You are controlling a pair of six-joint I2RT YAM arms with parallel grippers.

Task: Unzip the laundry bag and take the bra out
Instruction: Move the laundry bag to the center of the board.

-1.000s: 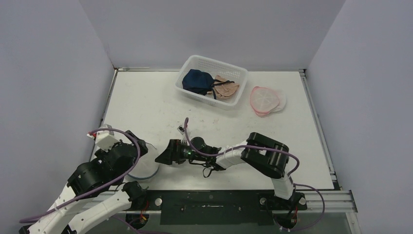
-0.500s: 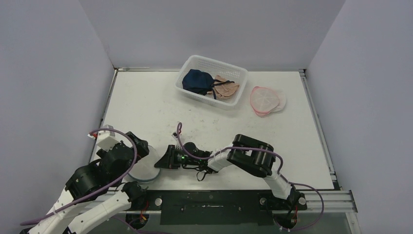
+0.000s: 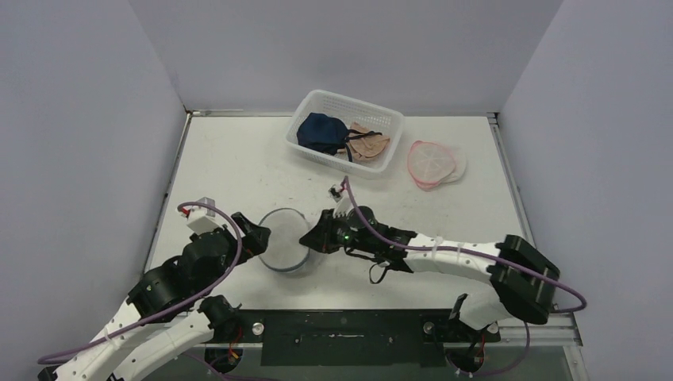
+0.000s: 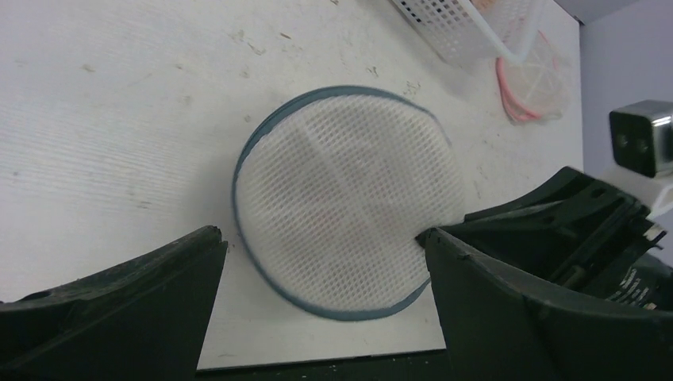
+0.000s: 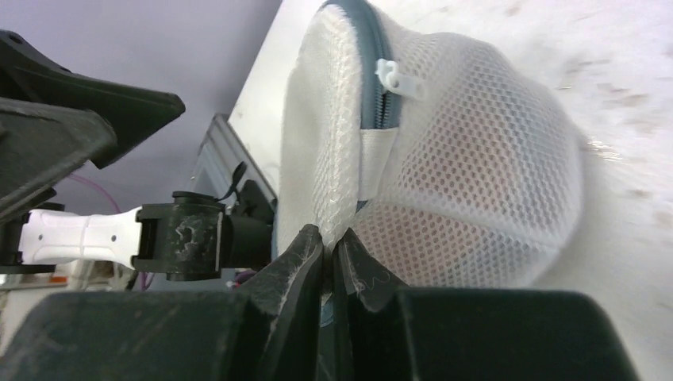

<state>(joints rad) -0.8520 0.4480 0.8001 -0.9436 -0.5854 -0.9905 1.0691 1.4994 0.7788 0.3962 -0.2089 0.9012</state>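
Scuffed white worktop between lilac walls; at lower centre, right fingers pinch the rim of the mesh laundry bag, left fingers gaping wide beside it.

Round mesh laundry bag held above table, between spread fingers

— How's the light?
— Soft and even from above. The white table is bright, the shadows are faint, and there's no glare.
— Sharpness?
— The overhead view is crisp. In the left wrist view the near jaws are dark and soft. In the right wrist view the mesh bag is sharp and the background is blurred.
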